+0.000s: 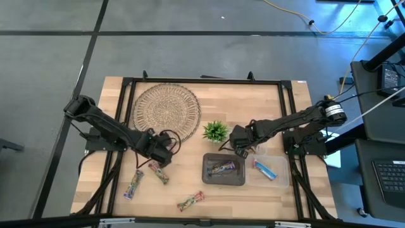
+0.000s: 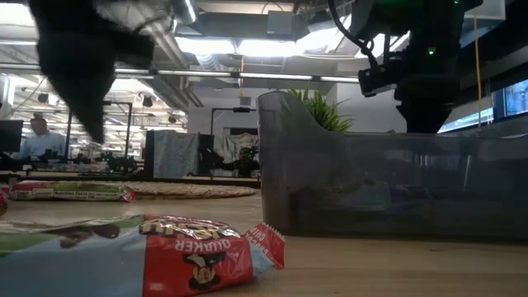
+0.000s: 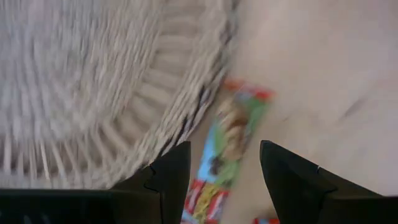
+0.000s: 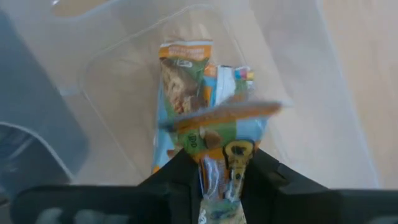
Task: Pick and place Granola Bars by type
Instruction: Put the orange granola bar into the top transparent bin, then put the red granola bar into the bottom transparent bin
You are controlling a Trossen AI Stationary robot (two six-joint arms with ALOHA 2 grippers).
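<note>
My left gripper (image 3: 219, 168) is open and points down over a green and red granola bar (image 3: 231, 134), which lies flat on the wood beside the woven mat's rim (image 3: 168, 112); the fingers stand either side of it, above it. In the high view this gripper (image 1: 161, 154) sits near the mat's near-right edge. My right gripper (image 1: 242, 149) is shut on a green and orange granola bar (image 4: 217, 124) over the clear bin (image 1: 278, 179). More bars lie in that bin (image 4: 183, 71). Three loose bars lie on the table (image 1: 159, 173), (image 1: 133, 185), (image 1: 190, 201). My right gripper pinches one end of the green and orange bar (image 4: 231, 157) between its two fingers, coming from above and pointing down. The bar hangs below the fingers, over the clear bin; whether its lower end touches the bars there I cannot tell.
A dark grey bin (image 1: 223, 179) with bars inside stands between the arms, left of the clear bin. A small green plant (image 1: 216, 131) stands just behind it, close to my right gripper. The round woven mat (image 1: 166, 107) covers the far left. A black frame (image 1: 202, 80) rims the table.
</note>
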